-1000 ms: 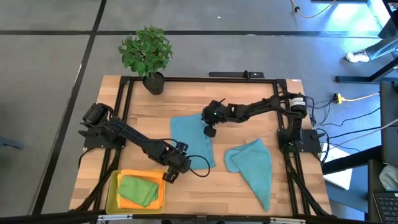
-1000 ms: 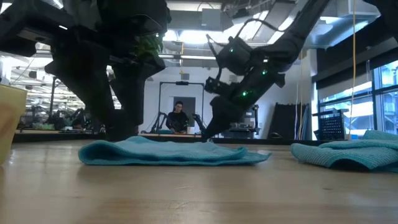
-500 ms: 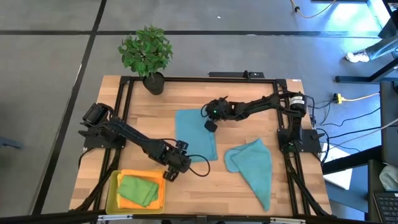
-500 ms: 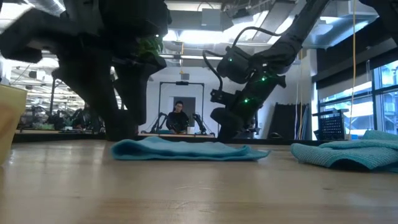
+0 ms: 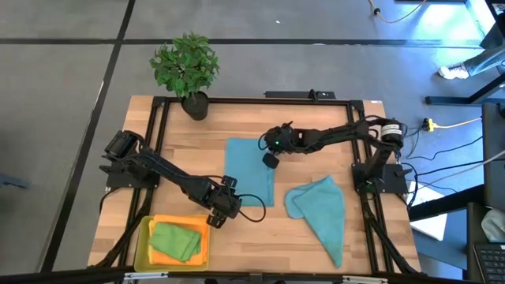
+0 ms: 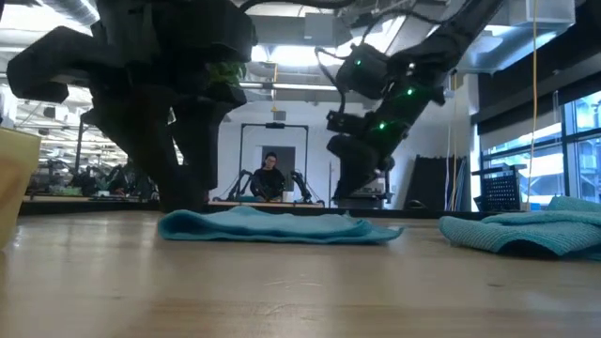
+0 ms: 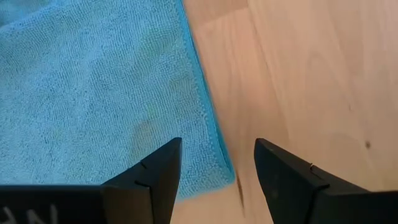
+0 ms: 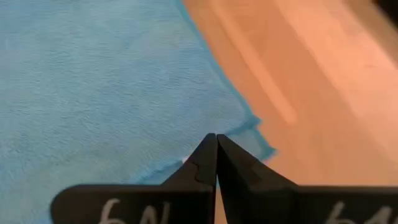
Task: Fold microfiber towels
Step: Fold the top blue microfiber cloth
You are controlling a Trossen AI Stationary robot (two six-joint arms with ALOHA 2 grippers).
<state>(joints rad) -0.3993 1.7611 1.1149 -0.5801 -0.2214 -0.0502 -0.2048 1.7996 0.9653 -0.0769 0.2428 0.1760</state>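
Starting at the left edge of the wooden table (image 5: pixel 316 237), there's the yellow tray (image 5: pixel 142 237) at the near left corner, and in it a folded green towel (image 5: pixel 175 241) lying on an orange towel (image 5: pixel 162 258), which shows broadly around it on several sides.

Just beside the tray is the left gripper (image 5: pixel 223 211), sitting low at the near corner of the flat teal-blue towel (image 5: pixel 246 170). Its fingers (image 7: pixel 155 174) stand wide apart and hold nothing; in the left wrist view the towel's hem and corner lie right between them, one finger over cloth, the other over bare wood.

That flat teal-blue towel is spread in the middle of the table as a tall rectangle, neat edges, one layer doubled over by the look of the low view, where it reads as a shallow mound (image 6: pixel 282 225) on the boards.

Moving right, the right gripper (image 5: pixel 270 159) hangs over the towel's right edge, toward its far end, with the arm reaching in from the right side of the table. Its fingers (image 8: pixel 205 165) are pressed together, tip to tip, and no cloth is pinched between them; the right wrist view shows the towel's corner just beyond the tips. In the low view it is clear of the cloth, above it.

Further right, well apart from the first, the second teal-blue towel (image 5: pixel 322 211) lies crumpled in a loose triangle, tapering toward the near edge.

At the far left corner of the table stands a potted plant (image 5: pixel 186 69).
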